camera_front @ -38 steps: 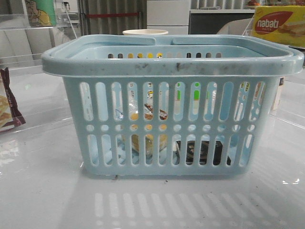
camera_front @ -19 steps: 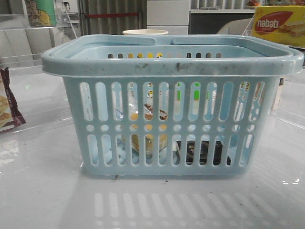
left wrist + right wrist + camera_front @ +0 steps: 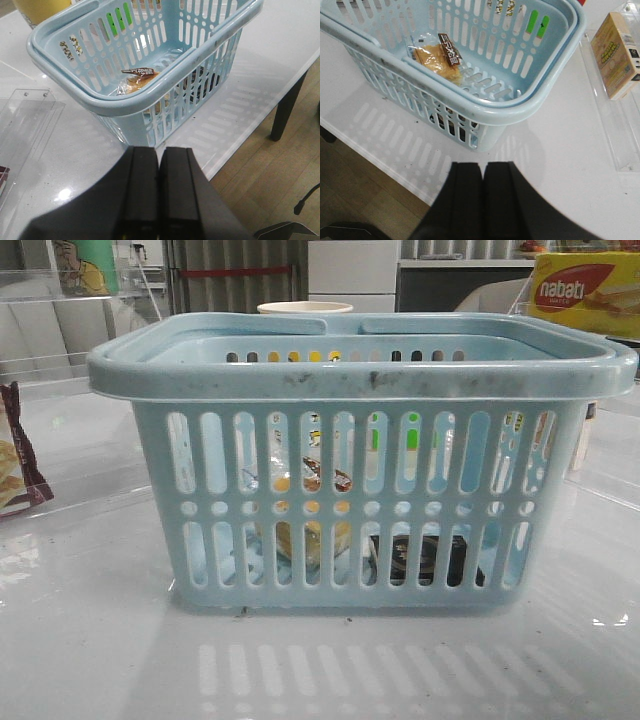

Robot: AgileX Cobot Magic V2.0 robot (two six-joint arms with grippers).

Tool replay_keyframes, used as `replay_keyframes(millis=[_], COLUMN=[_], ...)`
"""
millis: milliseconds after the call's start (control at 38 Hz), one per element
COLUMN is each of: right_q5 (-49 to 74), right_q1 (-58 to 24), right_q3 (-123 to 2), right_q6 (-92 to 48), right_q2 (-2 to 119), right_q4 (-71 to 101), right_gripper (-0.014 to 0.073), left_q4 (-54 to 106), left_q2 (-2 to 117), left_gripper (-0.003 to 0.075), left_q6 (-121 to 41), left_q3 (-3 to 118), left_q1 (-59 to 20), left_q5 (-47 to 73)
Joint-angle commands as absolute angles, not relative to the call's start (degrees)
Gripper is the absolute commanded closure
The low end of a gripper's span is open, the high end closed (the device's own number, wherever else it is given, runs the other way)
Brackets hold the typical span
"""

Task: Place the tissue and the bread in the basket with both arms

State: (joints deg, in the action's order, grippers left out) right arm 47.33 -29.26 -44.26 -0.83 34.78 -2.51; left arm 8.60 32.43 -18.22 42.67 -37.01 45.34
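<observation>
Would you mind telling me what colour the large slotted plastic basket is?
The large slotted plastic basket is pale blue, shown best in the front view.

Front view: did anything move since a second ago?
No, nothing visibly changed. The basket sits in the same spot, with the bread and the tissue inside it, seen through the slots. No arm comes into the front view.

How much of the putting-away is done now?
It looks all done. The bread lies inside the basket, and the black tissue shows through its slots on the floor. The left gripper and right gripper are shut, holding nothing. Nothing seems left.
</observation>
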Motion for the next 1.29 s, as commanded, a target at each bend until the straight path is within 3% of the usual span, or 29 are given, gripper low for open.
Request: replay_keyframes(millis=[0, 158, 342, 473, 683, 1051, 1261], right_q5=[43.18, 43.31, 43.37, 43.37, 43.37, 43.37, 43.37], right_q1=[-29.26, -29.26, -29.26, -29.26, -29.26, -29.26, -29.26], right_q3=[-45.76, -45.76, -45.76, -45.76, -45.76, -45.76, -45.76], right_q6=[-1.47, -1.47, -1.47, -1.47, -1.47, -1.47, -1.47], right_q2=[34.81, 34.81, 34.81, 34.81, 34.81, 34.81, 34.81], right_q4=[-3.61, -3.61, -3.61, -3.61, -3.61, -3.61, -3.61], right_gripper=[0.0539, 0.0539, 0.0539, 0.0539, 0.0539, 0.0539, 0.0539], left_q4=[9.28, 9.29, 8.40, 8.40, 7.99, -3.88, -4.40], left_q2=[32.90, 30.65, 18.07, 11.86, 6.96, 0.98, -0.90], left_gripper=[0.0629, 0.0629, 0.0629, 0.0629, 0.0629, 0.0629, 0.0629], left_q6=[-17.76, -18.09, -18.35, -18.35, -15.53, 5.65, 6.76], left_q3=[44.16, 43.98, 35.17, 27.05, 18.79, 7.31, 1.38], left_q1=[-37.41, -35.58, -17.76, -10.30, -8.12, -1.21, 0.06], left_q5=[40.35, 40.82, 26.23, 19.15, 8.15, 6.55, 0.83])
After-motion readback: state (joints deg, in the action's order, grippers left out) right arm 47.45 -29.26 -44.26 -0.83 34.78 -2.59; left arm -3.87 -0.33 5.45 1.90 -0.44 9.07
